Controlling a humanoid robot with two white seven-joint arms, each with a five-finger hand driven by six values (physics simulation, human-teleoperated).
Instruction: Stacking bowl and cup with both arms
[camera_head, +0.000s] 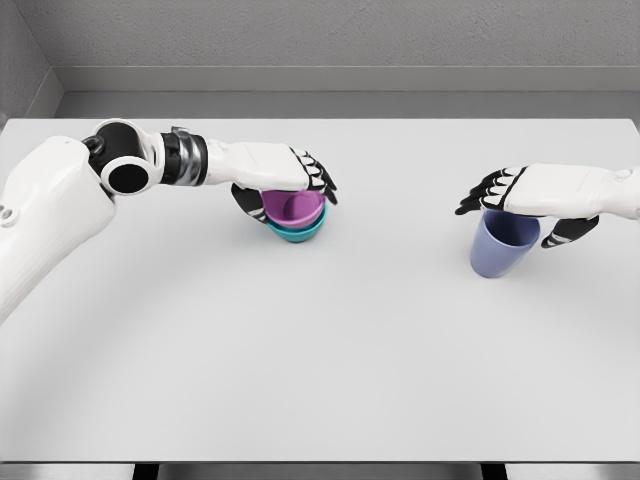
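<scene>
Bowl stack: a purple bowl (292, 207) is sitting nested inside a teal bowl (297, 232), left of centre on the white table (330, 350), toward its far half. Only the lower rim and base of the teal one are showing beneath the purple one.

Left hand (285, 180) is lying over the purple bowl, palm down, with the white back of the hand covering the far rim. Dark fingers (322, 183) are curling down over the right side of the bowl and the thumb is showing dark at the left side, so the hand is closing around the purple bowl. Left arm is reaching in from the lower left edge, forearm roughly level above the table.

Cup (503, 243): blue-lavender, standing upright on the table at the right, well apart from the bowls, opening facing up.

Right hand (530, 200) is sitting over the cup's rim, coming in from the right edge. Its fingers are spreading past the left of the rim and the thumb is hooking down at the right side of the cup wall. Firm contact with the cup: cannot tell.
</scene>
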